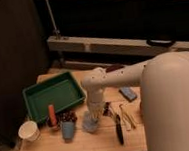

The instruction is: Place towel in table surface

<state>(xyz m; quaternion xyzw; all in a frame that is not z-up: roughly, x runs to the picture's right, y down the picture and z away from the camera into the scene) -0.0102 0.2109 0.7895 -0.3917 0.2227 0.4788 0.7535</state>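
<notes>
Over the light wooden table (55,149), just right of the green rectangular plastic tray (54,96), the robot's white arm (118,79) is reaching down from the right and bending at a rounded elbow. Its gripper (92,118) is pointing downward below the tray's right front corner, and it is meeting a pale blue, crumpled cloth towel (89,124) that is lying on the tabletop there. The towel is sitting beside the tray, not inside it. How wide the pincer is standing, and whether it is actually clamping the cloth or only pressing on it, I cannot tell, since the wrist is covering that spot.

In front of the tray's front edge, an orange upright stick-like object (52,115) is standing next to a small dark cluster (68,115), and a small blue cup-shaped object (68,130) is sitting just in front of them. To the tray's front left, a white paper cup (29,130) is standing near the table's corner. Well right of the tray, a blue rectangular sponge-like block (128,93) is lying flat, and closer to the front a long black utensil (119,130) is lying beside what may be a pale, thin utensil (127,117). The robot's large white rounded body (174,107) is filling the right side of the view. No brand, label or writing is showing legibly on any of these things.
</notes>
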